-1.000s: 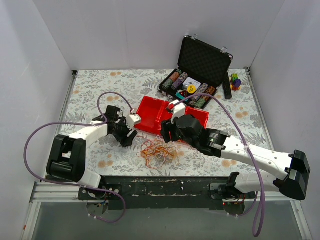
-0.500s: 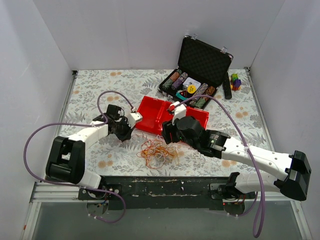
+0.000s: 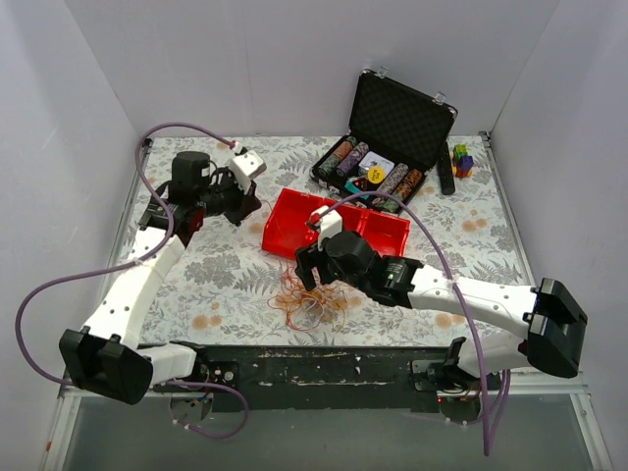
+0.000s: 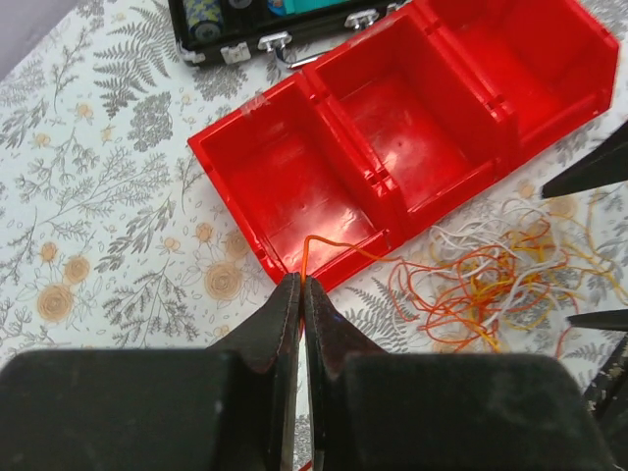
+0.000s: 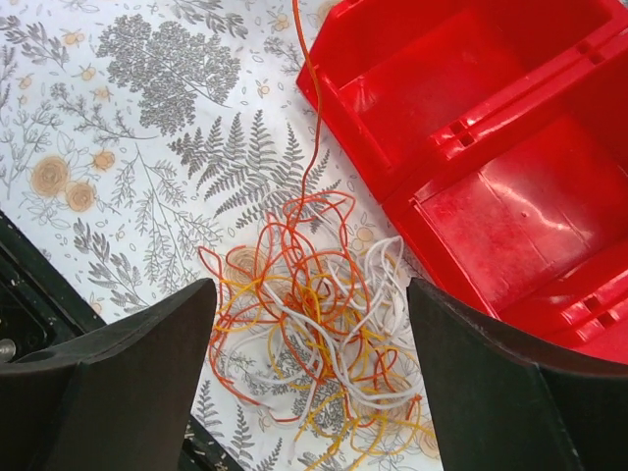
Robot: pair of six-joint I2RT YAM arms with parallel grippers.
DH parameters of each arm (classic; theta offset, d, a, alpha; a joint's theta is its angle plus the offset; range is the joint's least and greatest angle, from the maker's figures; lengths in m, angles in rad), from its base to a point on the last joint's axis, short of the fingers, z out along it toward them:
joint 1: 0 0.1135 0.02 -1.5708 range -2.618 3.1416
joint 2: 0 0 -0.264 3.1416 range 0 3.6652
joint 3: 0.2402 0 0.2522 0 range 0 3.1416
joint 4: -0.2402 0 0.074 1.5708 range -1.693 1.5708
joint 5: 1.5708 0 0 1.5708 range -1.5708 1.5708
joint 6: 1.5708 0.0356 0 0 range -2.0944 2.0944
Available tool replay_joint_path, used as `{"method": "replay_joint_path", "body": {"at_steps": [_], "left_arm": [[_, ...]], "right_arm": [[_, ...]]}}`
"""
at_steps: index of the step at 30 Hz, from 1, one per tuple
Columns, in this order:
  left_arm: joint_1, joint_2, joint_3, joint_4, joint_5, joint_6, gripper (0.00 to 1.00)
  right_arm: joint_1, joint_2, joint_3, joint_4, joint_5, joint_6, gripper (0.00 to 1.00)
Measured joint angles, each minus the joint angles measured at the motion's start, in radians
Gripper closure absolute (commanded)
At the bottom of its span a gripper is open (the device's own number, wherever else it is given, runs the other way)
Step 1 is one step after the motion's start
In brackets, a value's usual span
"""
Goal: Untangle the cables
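Note:
The cables (image 3: 309, 299) lie in a loose tangle of orange, yellow and white strands on the floral cloth, just in front of the red bin (image 3: 285, 228). My left gripper (image 4: 301, 285) is shut on one orange strand (image 4: 312, 243), which runs from its tips past the bin's corner back to the tangle (image 4: 491, 285). In the top view that gripper (image 3: 243, 201) is lifted at the back left. My right gripper (image 5: 310, 285) hangs open directly over the tangle (image 5: 324, 343), its fingers (image 5: 137, 373) on either side and nothing held. The slack orange strand (image 5: 312, 108) rises past the bin (image 5: 471, 88).
The red bin (image 4: 294, 128) has three compartments with nothing in them. Behind it stands an open black case (image 3: 392, 128) of poker chips, with a black bar (image 3: 446, 169) and small coloured blocks (image 3: 461, 159) at the back right. White walls enclose the table.
My left gripper has shut on an orange strand and drawn up and back to the left, pulling it out. The right gripper has moved left over the tangle and opened wider.

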Motion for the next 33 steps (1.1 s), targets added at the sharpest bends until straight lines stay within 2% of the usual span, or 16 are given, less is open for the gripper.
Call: {"method": "replay_joint_path", "body": {"at_steps": [7, 11, 15, 20, 26, 28, 33], "left_arm": [[0.000, -0.014, 0.147, -0.114, 0.042, -0.064, 1.00], [0.000, -0.016, 0.276, -0.149, 0.037, -0.109, 1.00], [0.000, -0.049, 0.359, -0.094, -0.010, -0.188, 1.00], [0.000, -0.114, 0.398, -0.011, -0.049, -0.288, 1.00], [-0.001, -0.104, 0.492, 0.055, -0.105, -0.387, 1.00], [-0.001, -0.098, 0.512, 0.074, -0.137, -0.416, 1.00], [-0.001, -0.076, 0.584, 0.092, -0.153, -0.480, 1.00]], "right_arm": [[0.017, 0.039, 0.000, 0.112, -0.017, -0.024, 0.10], [0.024, 0.089, 0.003, 0.153, -0.022, -0.023, 0.14], [0.033, 0.136, -0.006, 0.151, -0.021, -0.012, 0.17], [0.037, 0.120, -0.080, 0.148, -0.009, 0.013, 0.23], [0.038, 0.085, -0.145, 0.134, 0.014, 0.042, 0.29], [0.038, 0.077, -0.166, 0.133, 0.022, 0.057, 0.35], [0.038, 0.072, -0.221, 0.127, 0.038, 0.090, 0.66]]}}
